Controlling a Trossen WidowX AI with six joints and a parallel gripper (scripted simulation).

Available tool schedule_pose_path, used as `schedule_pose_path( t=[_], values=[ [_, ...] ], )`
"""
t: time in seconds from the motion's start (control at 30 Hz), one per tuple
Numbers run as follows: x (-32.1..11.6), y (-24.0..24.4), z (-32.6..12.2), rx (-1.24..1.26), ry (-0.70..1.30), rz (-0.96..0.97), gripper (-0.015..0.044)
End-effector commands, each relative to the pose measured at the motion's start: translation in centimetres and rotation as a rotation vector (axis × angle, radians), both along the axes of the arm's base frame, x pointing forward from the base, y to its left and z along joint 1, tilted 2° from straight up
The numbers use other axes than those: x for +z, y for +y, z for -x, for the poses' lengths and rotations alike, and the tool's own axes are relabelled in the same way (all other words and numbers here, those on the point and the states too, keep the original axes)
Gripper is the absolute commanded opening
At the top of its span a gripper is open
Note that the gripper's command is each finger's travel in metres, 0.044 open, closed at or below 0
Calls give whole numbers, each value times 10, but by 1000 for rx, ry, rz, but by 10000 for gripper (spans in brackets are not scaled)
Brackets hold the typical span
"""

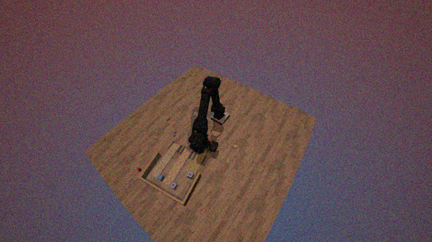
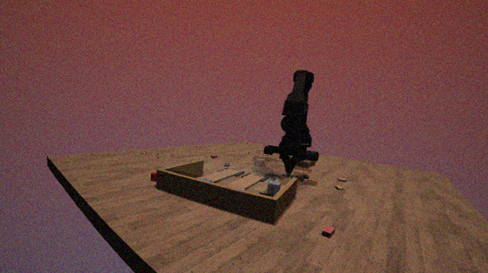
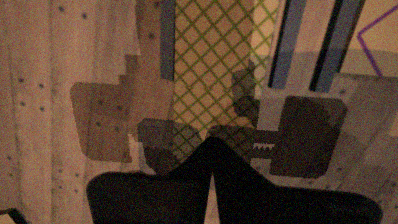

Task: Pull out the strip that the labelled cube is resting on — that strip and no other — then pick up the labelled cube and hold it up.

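The arm (image 1: pixel 204 114) is matte black all over, built of chunky rounded segments, with a pale square base plate (image 1: pixel 219 117). Its gripper (image 3: pixel 212 172) has two broad black fingers that taper to a point, their inner edges meeting.

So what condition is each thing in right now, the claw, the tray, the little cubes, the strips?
Gripper: shut, nothing visibly between the fingers, low over the green-checked strip.
Green-checked strip: lying flat beneath the gripper.
Tray: flat on the table, open on the arm's side.
Three cubes: sitting inside the tray, apart from each other.
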State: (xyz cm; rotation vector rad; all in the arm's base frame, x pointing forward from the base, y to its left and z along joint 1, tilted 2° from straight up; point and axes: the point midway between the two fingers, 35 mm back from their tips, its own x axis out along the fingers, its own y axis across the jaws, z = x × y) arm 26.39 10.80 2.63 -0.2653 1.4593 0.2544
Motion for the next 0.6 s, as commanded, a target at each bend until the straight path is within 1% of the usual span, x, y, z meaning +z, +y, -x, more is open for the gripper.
schedule_pose_path(
  t=[0.0,0.57],
  values=[
    [-8,-4,14,-1,33,11,0],
    [-10,-12,38,-1,35,11,0]
  ],
)
